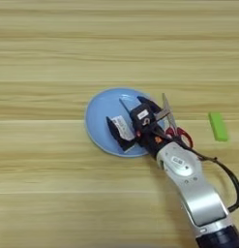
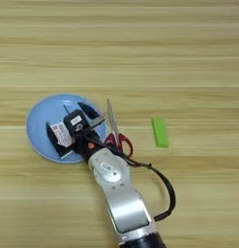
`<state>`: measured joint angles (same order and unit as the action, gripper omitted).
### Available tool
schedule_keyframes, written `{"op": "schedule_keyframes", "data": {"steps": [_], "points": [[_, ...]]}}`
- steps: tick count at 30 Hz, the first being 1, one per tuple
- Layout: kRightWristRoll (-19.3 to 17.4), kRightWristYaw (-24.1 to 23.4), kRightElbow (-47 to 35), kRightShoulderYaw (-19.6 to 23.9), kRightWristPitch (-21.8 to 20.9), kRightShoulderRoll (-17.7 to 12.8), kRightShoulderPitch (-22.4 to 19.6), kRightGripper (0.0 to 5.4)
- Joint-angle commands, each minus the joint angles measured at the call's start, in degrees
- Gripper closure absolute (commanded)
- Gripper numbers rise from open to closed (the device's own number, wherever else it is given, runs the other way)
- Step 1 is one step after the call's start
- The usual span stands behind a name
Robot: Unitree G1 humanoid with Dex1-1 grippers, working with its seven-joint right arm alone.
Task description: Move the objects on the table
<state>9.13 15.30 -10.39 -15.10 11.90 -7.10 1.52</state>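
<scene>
Left eye view, table point(image 1: 53, 43): light wood.
Blue plate point(image 1: 99, 106): about at the centre.
White box point(image 1: 122, 127): lies on the plate, between the two black fingers of the right gripper point(image 1: 125, 123), which stand spread around it, not yet closed.
Scissors point(image 2: 116, 133): off the plate at its right edge, red handles toward the robot.
Green block point(image 2: 159, 131): further right, well apart.
Progress, judged: scissors apparently moved; box remains.
Obstruction: none evident.
</scene>
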Motion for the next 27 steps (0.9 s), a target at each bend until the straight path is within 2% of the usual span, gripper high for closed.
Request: {"op": "schedule_keyframes", "data": {"steps": [1,7,18,27], "points": [[-0.3,-0.8,-0.7,0.1,-1.0,0.7,-2.1,0.03],[-0.8,-0.8,0.9,0.1,0.6,1.4,-2.0,0.03],[-5.4,1.0,-3.1,-0.2,6.9,3.7,-1.0,0.03],[-8.3,1.1,-1.6,1.1,11.1,4.4,-1.8,0.03]]}}
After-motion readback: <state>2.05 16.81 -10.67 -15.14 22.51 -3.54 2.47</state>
